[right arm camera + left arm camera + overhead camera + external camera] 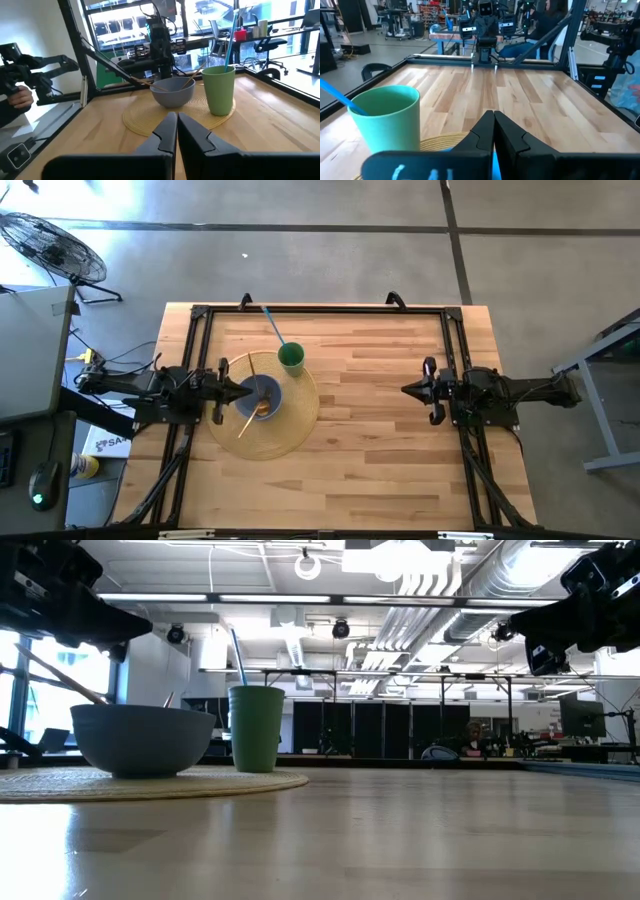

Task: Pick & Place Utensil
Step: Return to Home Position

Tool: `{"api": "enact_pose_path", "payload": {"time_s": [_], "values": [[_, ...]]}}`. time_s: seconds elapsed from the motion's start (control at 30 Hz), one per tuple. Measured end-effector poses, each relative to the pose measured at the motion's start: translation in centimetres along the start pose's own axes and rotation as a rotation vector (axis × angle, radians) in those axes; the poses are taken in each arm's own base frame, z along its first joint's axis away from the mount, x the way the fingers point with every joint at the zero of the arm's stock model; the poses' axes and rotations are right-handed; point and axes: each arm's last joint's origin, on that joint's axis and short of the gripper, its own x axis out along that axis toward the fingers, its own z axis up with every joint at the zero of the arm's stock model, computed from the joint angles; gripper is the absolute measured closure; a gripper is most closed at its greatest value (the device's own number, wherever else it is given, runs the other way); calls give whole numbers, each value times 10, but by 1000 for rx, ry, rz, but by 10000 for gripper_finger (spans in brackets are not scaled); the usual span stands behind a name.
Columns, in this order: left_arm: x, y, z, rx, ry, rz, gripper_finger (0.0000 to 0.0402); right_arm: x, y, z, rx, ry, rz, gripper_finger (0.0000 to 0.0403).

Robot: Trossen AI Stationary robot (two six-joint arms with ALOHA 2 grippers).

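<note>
A blue-grey bowl (264,396) stands on a round woven mat (290,428) on the left half of the table, with thin wooden utensils (244,424) leaning in it and reaching over its rim. A green cup (291,358) holding a blue straw (273,326) stands on the mat's far edge. My left gripper (246,392) is shut and hovers above the bowl's left rim, well above it in the low view (60,610). My right gripper (406,390) is shut over bare table to the right, pointing at the bowl (172,93) and cup (219,91).
A black frame (320,310) runs along the far and side edges of the table. Bare wooden tabletop (370,460) lies between the mat and the right arm and along the near side. A person's hand (17,97) shows beyond the table's near side.
</note>
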Motion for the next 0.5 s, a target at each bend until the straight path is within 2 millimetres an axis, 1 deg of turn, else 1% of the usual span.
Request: {"api": "enact_pose_path", "payload": {"time_s": [0.07,0.17,0.23,0.33,0.5], "values": [[0,0,-1,1,8,0,401,0,0,0,-36,-3,-6,395],[0,0,0,-4,5,1,401,0,-1,1,-181,-14,-35,398],[0,0,0,-4,0,2,401,0,-1,1,-239,-14,-46,398],[0,0,0,-5,-1,2,401,0,-1,1,-253,-15,-56,396],[0,0,0,-8,-1,2,401,0,-1,1,-206,-18,-55,395]]}}
